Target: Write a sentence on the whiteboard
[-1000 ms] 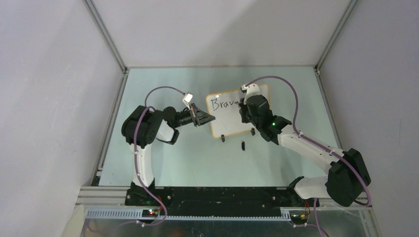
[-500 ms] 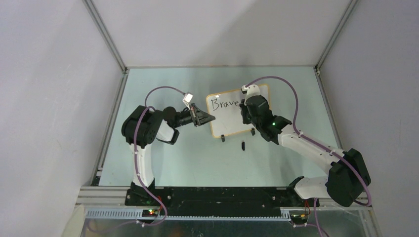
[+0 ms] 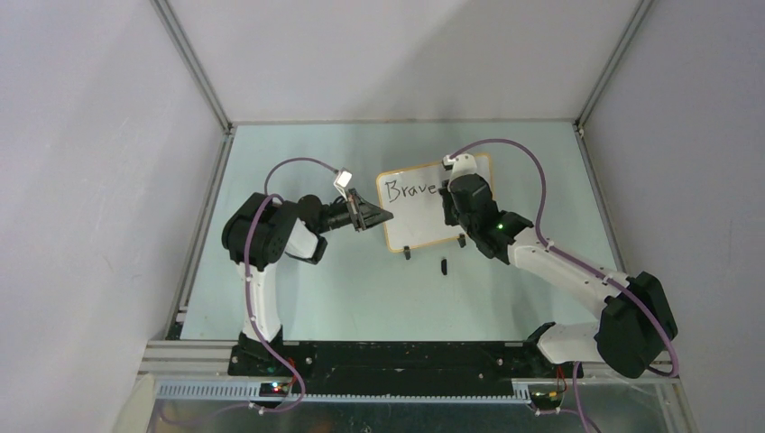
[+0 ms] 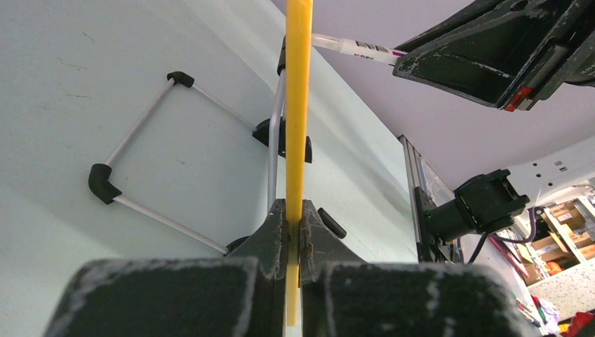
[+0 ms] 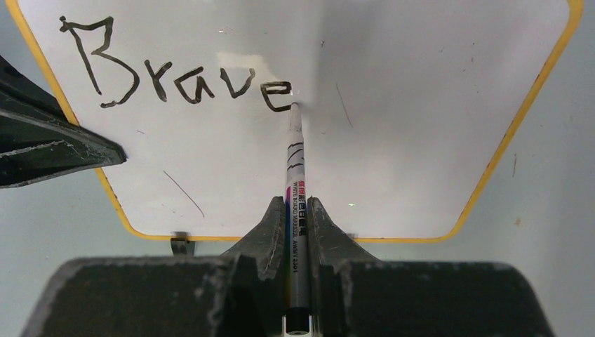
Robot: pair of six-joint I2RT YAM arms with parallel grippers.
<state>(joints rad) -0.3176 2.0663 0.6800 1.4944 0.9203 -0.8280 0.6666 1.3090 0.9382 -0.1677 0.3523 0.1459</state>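
Writing the sentence (image 5: 175, 81): "Brave" is on the whiteboard (image 5: 421, 105)
My right tool (image 5: 290, 210) grips the marker (image 5: 295, 165), left tool (image 4: 295, 219) pinches the whiteboard's edge; comma next, I judge.

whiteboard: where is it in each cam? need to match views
Top external: the whiteboard sits mid-table between the arms.
Left wrist: edge-on, a yellow vertical strip at centre, clamped in the jaws.
Right wrist: face-on, filling the upper frame, the marker at the end of the lettering.
Shared landmark: the left gripper on the board's left edge, dark at far left in the right wrist view.
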